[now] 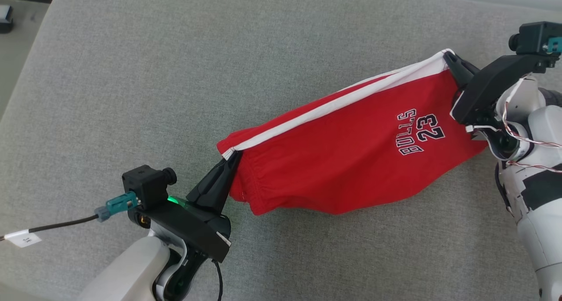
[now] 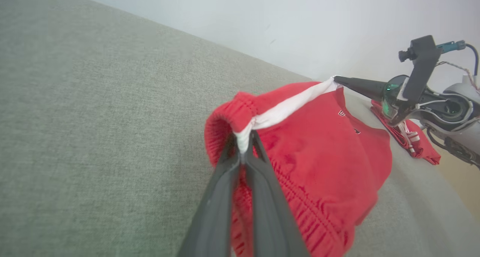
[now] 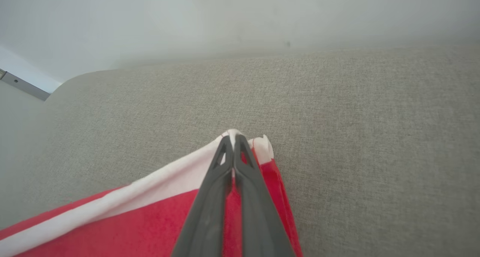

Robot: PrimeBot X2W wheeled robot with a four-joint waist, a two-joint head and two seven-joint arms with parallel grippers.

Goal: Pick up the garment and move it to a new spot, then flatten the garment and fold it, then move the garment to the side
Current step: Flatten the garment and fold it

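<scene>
L gripper [image 1: 229, 160]: fingers pinched tight on the elastic waistband [image 2: 225, 118] end of the red shorts [image 1: 351, 160], right where the white side stripe [image 1: 333, 99] ends. No gap btw the tips in left wrist view.

R gripper [image 1: 453, 60]: also clamped shut, on the opposite end of the same stripe at the leg hem. White cloth is bunched btw the tips in right wrist view.

Shorts are strung between the two grippers over the grey fabric surface [image 1: 131, 94] — stripe edge up and fairly taut, running lower-left to upper-right in head view. Red body sags below the stripe, bottom edge down at the surface; can't tell how much is touching.

"BULLS 23" print [image 1: 419, 132] faces head cam near the R end, reads roughly sideways.

Left wrist view: a red flap w/ white cords [image 2: 410, 140] lies on the surface under the R gripper.
</scene>
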